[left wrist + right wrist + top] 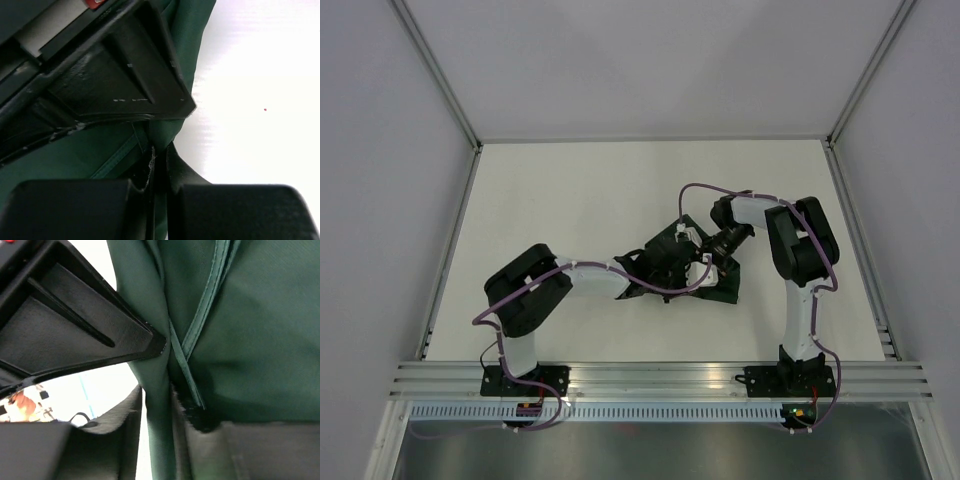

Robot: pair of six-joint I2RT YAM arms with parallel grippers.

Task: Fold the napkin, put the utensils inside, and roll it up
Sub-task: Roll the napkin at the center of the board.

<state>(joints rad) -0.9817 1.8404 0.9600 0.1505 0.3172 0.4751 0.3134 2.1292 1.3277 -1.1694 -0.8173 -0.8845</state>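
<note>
On a white table [570, 200] walled by pale panels, we found both arms meeting near the centre over the napkin [722, 288]. The dark green cloth lay bunched and creased beneath them, a little right of the middle, not spread flat. The left gripper [159, 170] had its fingers closed on a hemmed fold of the cloth, the edge pinched in the narrow slit between them. The right gripper [159, 402], just beside it, also had a fold running up between its fingers, but we could not tell whether that fold was clamped or lay slack there. We judged the task to be in its first stage: the fold was being worked, and no view showed a clean, finished crease. We saw no utensils in any view, neither on the table nor in the cloth. Laying them inside and rolling the napkin up were both left to do.
</note>
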